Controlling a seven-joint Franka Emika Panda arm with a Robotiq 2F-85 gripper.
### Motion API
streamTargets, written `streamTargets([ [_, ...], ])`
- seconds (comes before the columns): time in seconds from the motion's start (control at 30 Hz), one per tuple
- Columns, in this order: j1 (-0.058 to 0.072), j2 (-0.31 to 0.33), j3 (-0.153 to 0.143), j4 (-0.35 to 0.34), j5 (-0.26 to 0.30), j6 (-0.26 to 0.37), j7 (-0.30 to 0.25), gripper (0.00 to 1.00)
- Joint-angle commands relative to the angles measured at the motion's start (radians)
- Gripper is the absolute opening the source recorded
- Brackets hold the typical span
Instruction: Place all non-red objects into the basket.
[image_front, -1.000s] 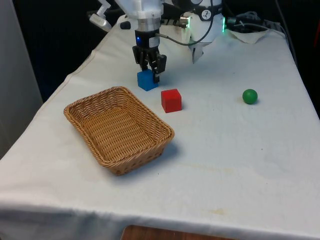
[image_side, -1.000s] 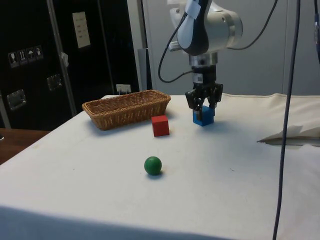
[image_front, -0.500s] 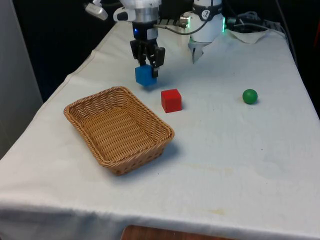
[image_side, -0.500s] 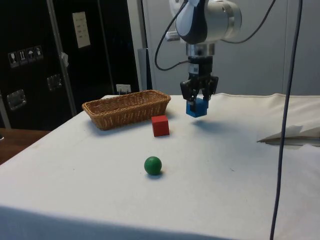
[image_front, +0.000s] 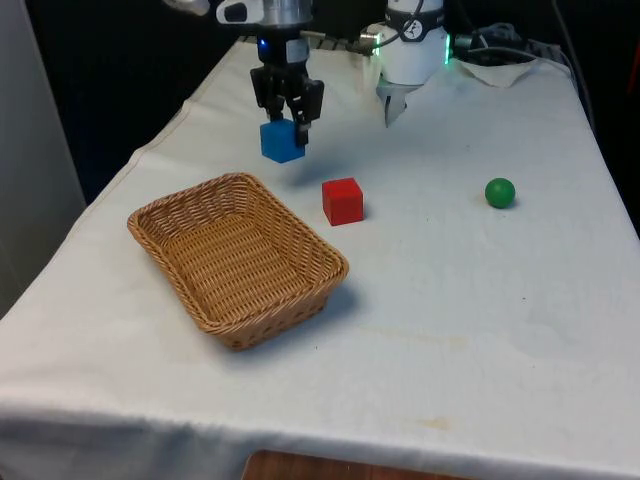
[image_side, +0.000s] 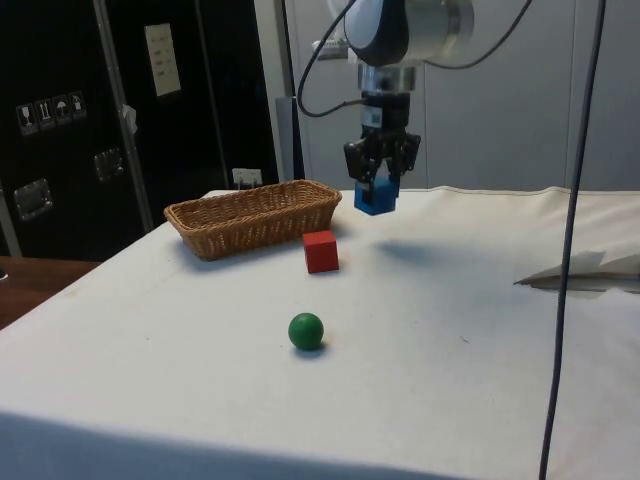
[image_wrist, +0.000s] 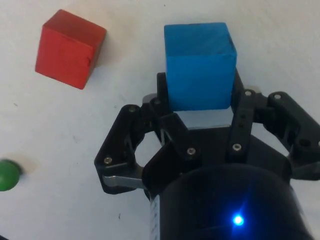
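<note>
Gripper (image_front: 285, 112) clamped on blue cube (image_front: 282, 141), aloft; basket (image_front: 200, 300) apparently empty; green ball (image_front: 500, 193) untouched on surface (image_front: 480, 300).

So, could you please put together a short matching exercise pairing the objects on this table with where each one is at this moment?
Objects:
1. blue wooden cube
2. red wooden cube
3. green ball
4. woven wicker basket

Places:
A. on the cloth, nearest the front view's right
B. lifted off the table, held by the fingers
C. on the cloth, beside the basket
D. on the cloth, holding nothing

Pairs: 1-B, 2-C, 3-A, 4-D
</note>
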Motion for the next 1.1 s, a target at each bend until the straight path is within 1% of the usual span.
streamTargets([
  [0.0, 0.000, -0.003, -0.002, 0.002, -0.005, -0.002, 0.004, 0.03],
  [0.03, 0.007, 0.002, -0.015, 0.009, -0.034, -0.011, 0.026, 0.03],
  [0.23, 0.004, -0.012, -0.021, 0.026, -0.074, -0.022, 0.048, 0.03],
  [0.3, 0.005, -0.012, -0.025, 0.037, -0.094, -0.028, 0.061, 0.03],
  [0.33, 0.000, -0.024, -0.015, 0.030, -0.071, -0.023, 0.041, 0.03],
  [0.37, 0.005, -0.012, -0.026, 0.041, -0.102, -0.029, 0.065, 0.03],
  [0.6, 0.006, -0.015, -0.029, 0.064, -0.157, -0.036, 0.100, 0.03],
  [0.63, 0.000, -0.023, -0.019, 0.056, -0.134, -0.026, 0.081, 0.03],
  [0.67, 0.007, -0.020, -0.029, 0.069, -0.164, -0.041, 0.105, 0.03],
  [0.73, 0.008, -0.027, -0.029, 0.078, -0.173, -0.050, 0.110, 0.03],
  [0.93, 0.012, -0.043, -0.025, 0.131, -0.181, -0.104, 0.127, 0.03],
  [0.97, 0.007, -0.043, -0.017, 0.124, -0.157, -0.090, 0.105, 0.03],
  [1.0, 0.012, -0.045, -0.024, 0.140, -0.181, -0.112, 0.129, 0.03],
  [1.07, 0.014, -0.047, -0.023, 0.165, -0.180, -0.135, 0.136, 0.03],
])
